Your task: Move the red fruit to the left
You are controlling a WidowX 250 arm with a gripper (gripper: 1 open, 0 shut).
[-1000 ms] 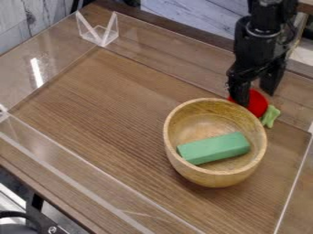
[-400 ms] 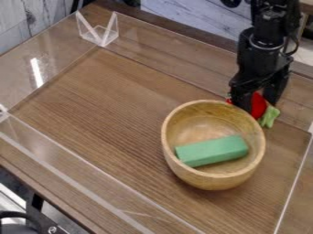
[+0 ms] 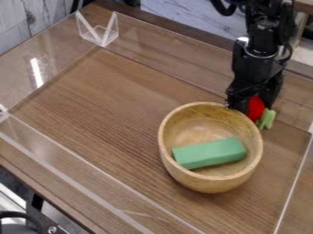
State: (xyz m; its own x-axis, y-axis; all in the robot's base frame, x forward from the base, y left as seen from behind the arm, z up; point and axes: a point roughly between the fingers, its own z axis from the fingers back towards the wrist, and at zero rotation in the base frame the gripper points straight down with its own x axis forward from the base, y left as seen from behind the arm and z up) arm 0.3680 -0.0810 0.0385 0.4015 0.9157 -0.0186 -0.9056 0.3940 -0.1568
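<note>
The red fruit [image 3: 257,109] lies on the wooden table at the right, just behind the rim of the wooden bowl, with its green leafy piece [image 3: 266,120] sticking out to the right. My black gripper [image 3: 253,98] points straight down over it, open. Its fingers reach down on either side of the fruit and hide the fruit's upper part. I cannot tell whether the fingers touch it.
A wooden bowl [image 3: 170,129] holding a green rectangular block [image 3: 210,154] sits right in front of the fruit, to its left. Low clear plastic walls [image 3: 37,69] ring the table. A small clear stand [image 3: 97,30] sits at the far left corner.
The bowl with the green block has shifted slightly to the left and toward the camera. My gripper stays open over the fruit, about where it was.
</note>
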